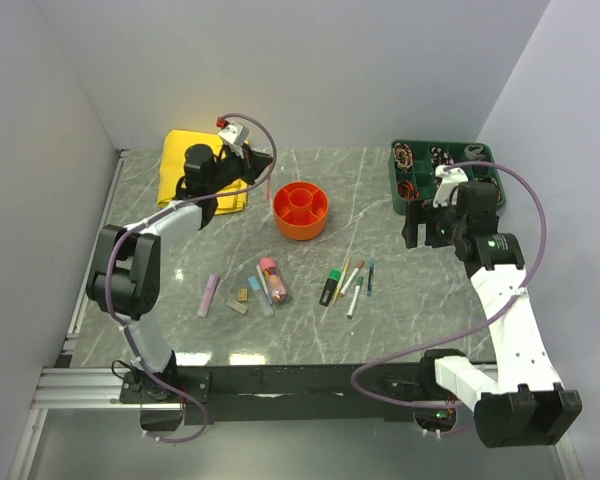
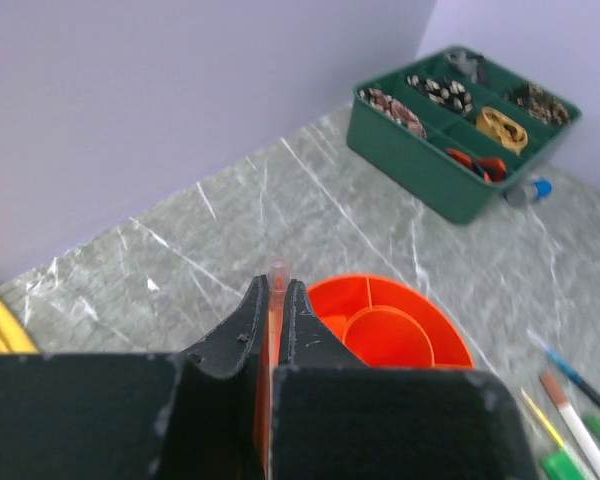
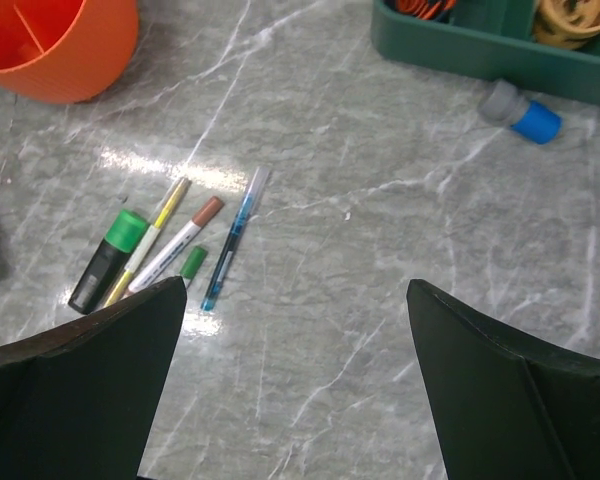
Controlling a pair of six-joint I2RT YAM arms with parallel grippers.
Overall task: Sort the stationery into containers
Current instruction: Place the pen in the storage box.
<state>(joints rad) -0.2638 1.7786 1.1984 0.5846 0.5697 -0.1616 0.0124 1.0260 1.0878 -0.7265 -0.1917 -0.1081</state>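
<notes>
L jaws clamped on thin clear pen (image 2: 278, 268), near orange bowl (image 2: 442, 328). R jaws spread wide, nothing held, above pens (image 3: 230, 245) on desk (image 3: 380, 300). Pen print too small to read.

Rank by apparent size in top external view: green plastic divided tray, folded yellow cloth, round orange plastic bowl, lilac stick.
Green plastic divided tray and folded yellow cloth: alike, both partly hidden, unranked.
Round orange plastic bowl.
Lilac stick.

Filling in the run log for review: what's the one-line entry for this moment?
left hand shut on thin pen near orange organiser | right hand open above blue pen | stage: pen not yet dropped
</notes>
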